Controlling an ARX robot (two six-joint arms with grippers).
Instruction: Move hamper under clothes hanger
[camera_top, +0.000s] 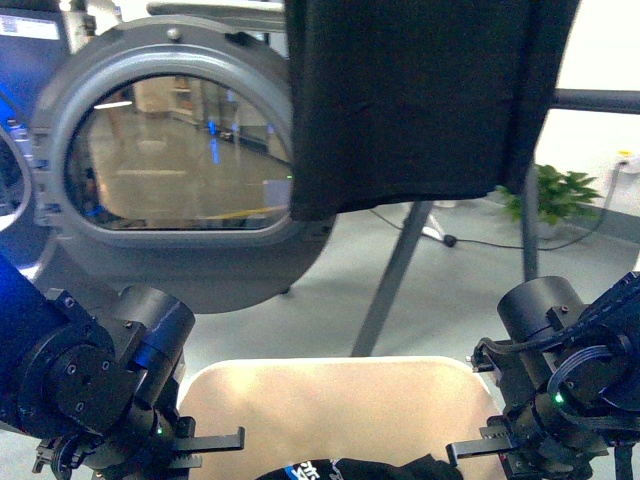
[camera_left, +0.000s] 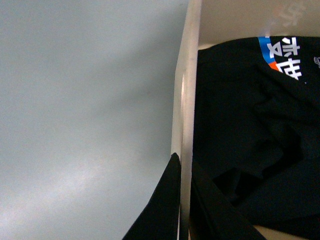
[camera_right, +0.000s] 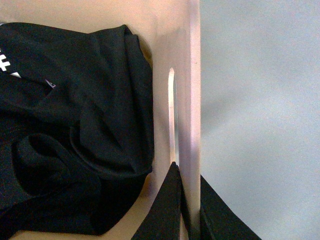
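In the front view the hamper (camera_top: 330, 366) sits at 6 o'clock, close against the robot. The clothes hanger (camera_top: 395, 270) stands beyond it from 12 to 3 o'clock, with a black shirt (camera_top: 420, 100) draped over it, and the dryer door (camera_top: 170, 150) fills 10 o'clock. The hamper looks short of its spot and, I judge, needs sliding forward under the shirt. The left hand (camera_top: 205, 442) at 7 o'clock and the right hand (camera_top: 478, 447) at 5 o'clock take opposite side walls, a 2-sided hold that should keep the hamper square as it moves. In the left wrist view the left hand (camera_left: 183, 200) pinches the hamper's wall (camera_left: 186, 90), with 1 finger (camera_left: 162, 210) outside over the floor (camera_left: 85, 100) and 1 inside beside the dark clothes (camera_left: 250, 145). In the right wrist view the right hand (camera_right: 190, 200) pinches the opposite wall (camera_right: 194, 75) just beside the handle slot (camera_right: 172, 115), again 1 finger on each side.
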